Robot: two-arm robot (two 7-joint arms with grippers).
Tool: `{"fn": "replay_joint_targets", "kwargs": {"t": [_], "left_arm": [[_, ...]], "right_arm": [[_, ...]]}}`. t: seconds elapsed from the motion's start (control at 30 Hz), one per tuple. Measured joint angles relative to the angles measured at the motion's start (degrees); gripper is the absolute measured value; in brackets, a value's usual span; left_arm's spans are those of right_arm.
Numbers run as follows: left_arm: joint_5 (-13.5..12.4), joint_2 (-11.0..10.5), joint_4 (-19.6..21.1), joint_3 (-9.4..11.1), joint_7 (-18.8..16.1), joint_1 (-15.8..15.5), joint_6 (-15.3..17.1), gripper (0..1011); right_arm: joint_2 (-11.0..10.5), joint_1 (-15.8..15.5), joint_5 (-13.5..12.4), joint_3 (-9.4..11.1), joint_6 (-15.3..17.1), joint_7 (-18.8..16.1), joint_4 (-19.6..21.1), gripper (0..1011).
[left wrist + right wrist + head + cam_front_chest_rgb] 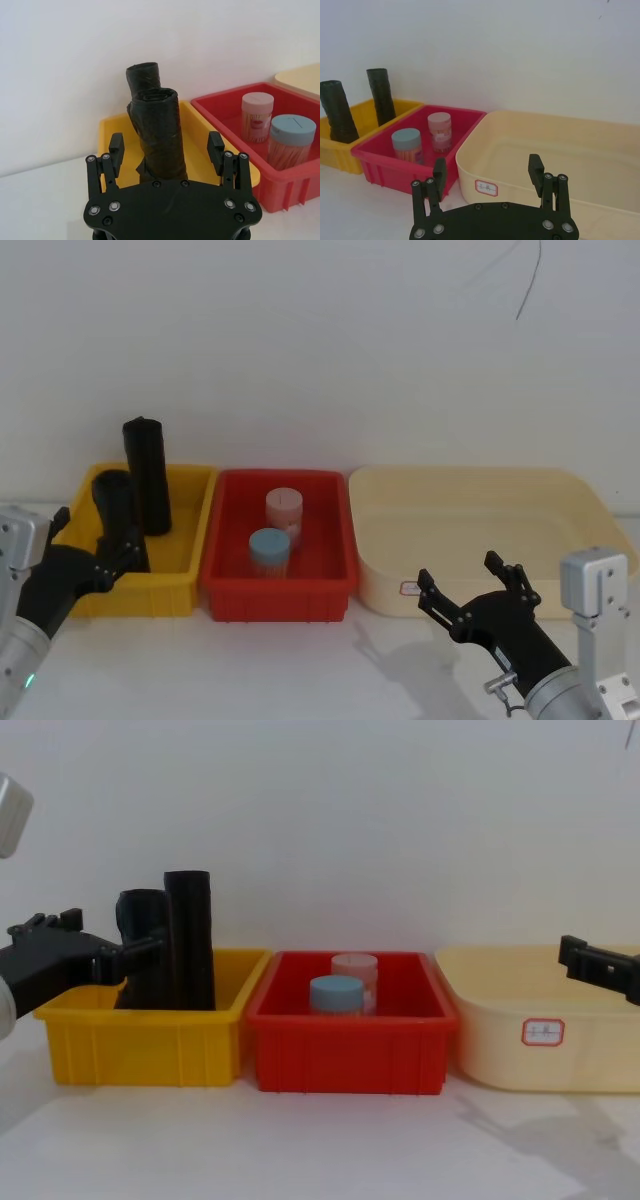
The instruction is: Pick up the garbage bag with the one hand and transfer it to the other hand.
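Note:
Two black garbage bag rolls stand upright in the yellow bin (150,590). The nearer garbage bag (112,502) (161,132) (143,955) lies between the fingers of my left gripper (98,532) (166,145) (112,948), which is open, with a gap on each side of the roll. The taller roll (147,475) (143,76) (190,935) stands just behind it. My right gripper (460,575) (487,167) (578,955) is open and holds nothing, low in front of the beige tub.
A red bin (280,598) in the middle holds a pink-lidded jar (284,506) and a blue-lidded jar (269,546). A beige tub (470,502) with a small label sits at the right. A white wall stands close behind the bins.

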State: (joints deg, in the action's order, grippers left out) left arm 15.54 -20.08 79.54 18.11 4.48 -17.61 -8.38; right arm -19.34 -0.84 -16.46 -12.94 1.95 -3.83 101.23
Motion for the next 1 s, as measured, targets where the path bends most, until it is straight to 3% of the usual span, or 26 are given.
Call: {"fn": "replay_joint_targets", "kwargs": {"t": [1.0], "left_arm": [[1.62,4.22,-13.91,-0.67,6.06,-8.58,-5.43,1001]], "right_arm": [[0.0,0.0,0.0,0.0,0.0,0.0,0.0,1000]]}}
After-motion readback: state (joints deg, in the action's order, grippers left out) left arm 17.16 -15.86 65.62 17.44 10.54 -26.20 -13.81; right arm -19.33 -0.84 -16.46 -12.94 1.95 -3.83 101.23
